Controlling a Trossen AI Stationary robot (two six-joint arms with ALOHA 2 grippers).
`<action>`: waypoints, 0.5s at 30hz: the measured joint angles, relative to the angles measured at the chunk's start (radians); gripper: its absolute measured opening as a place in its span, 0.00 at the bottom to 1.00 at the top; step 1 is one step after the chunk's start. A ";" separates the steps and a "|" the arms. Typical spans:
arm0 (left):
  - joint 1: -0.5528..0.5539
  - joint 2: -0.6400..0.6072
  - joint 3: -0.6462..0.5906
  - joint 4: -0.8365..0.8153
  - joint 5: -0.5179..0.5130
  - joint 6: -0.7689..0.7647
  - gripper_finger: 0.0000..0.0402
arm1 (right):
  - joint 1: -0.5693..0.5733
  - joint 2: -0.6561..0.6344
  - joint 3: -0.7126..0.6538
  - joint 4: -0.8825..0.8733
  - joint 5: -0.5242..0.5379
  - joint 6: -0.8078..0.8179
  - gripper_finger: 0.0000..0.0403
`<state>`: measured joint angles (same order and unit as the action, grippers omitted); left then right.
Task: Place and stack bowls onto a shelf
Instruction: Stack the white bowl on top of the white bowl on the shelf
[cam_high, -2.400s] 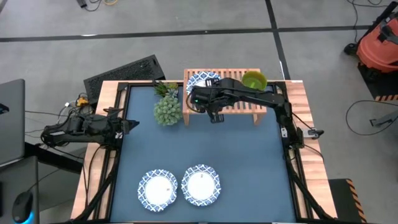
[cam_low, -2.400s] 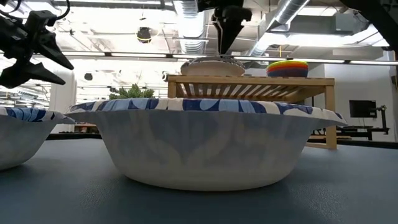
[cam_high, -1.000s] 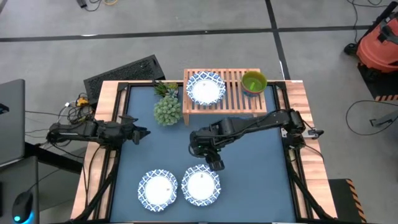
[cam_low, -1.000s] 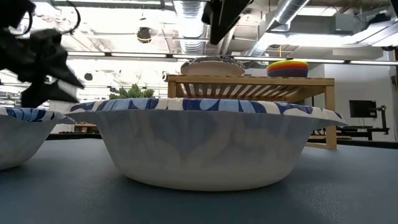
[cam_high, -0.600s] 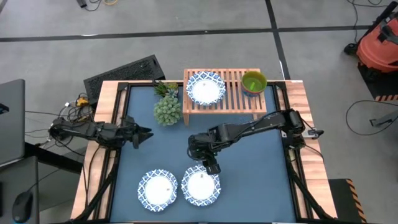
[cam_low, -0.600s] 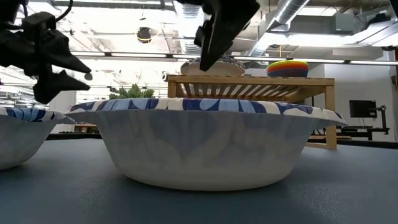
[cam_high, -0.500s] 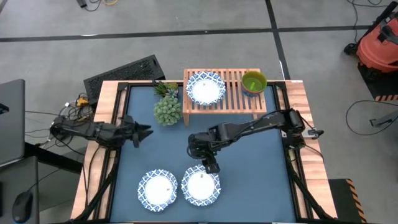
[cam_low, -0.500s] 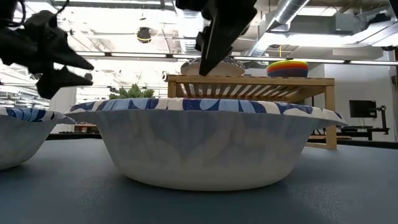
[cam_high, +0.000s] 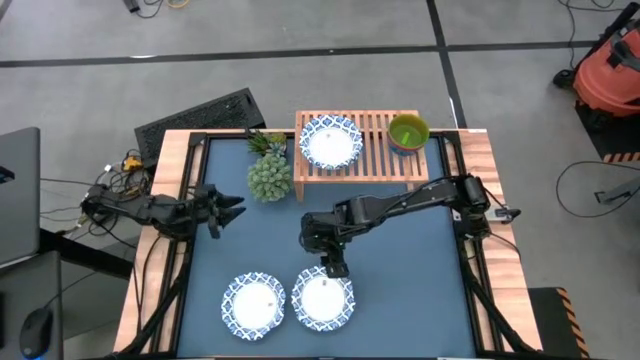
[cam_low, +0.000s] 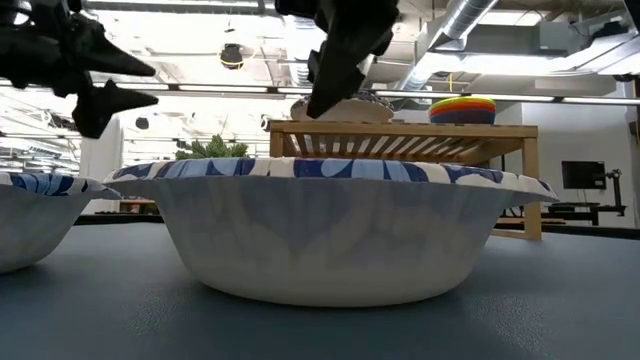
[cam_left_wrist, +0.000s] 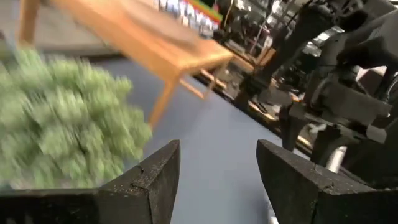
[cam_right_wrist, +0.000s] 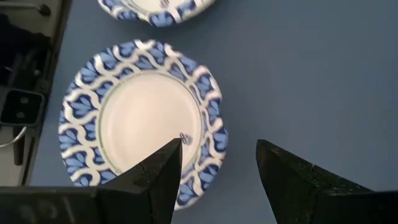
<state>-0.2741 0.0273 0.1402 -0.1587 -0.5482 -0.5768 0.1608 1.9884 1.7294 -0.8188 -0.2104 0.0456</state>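
Two blue-and-white patterned bowls sit on the blue table near its near edge, one to the left (cam_high: 253, 304) and one to the right (cam_high: 322, 299). A third patterned bowl (cam_high: 330, 142) rests on the wooden shelf (cam_high: 372, 165), beside a stack of small bowls with green on top (cam_high: 408, 132). My right gripper (cam_high: 336, 266) is open, pointing down above the far rim of the right bowl (cam_right_wrist: 143, 134); in its wrist view one finger shows over the bowl's inside and one outside the rim. My left gripper (cam_high: 232, 207) is open, in the air near the table's left edge.
A green spiky plant (cam_high: 268, 176) stands left of the shelf, in front of my left gripper (cam_left_wrist: 217, 155). The wooden table border (cam_high: 170, 160) frames the mat. In the low view the right bowl (cam_low: 330, 230) fills the foreground. The middle of the table lies bare.
My right gripper has moved from over the shelf toward the table's near edge and come down closer over the right patterned bowl, staying open. My left gripper has risen and shifted a little toward the table's right. The bowls have not moved.
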 joint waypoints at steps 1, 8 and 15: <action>0.000 0.000 0.000 -0.017 0.023 -0.045 0.49 | 0.000 0.000 0.000 0.009 0.000 0.000 0.57; 0.001 -0.001 0.000 -0.014 0.209 0.143 0.49 | 0.001 0.000 0.000 0.058 0.000 0.012 0.57; -0.001 -0.012 -0.014 0.048 0.457 0.341 0.49 | 0.009 0.016 -0.001 0.072 -0.018 0.036 0.57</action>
<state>-0.2751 0.0154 0.1258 -0.1105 -0.0915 -0.2356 0.1695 2.0046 1.7288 -0.7473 -0.2283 0.0816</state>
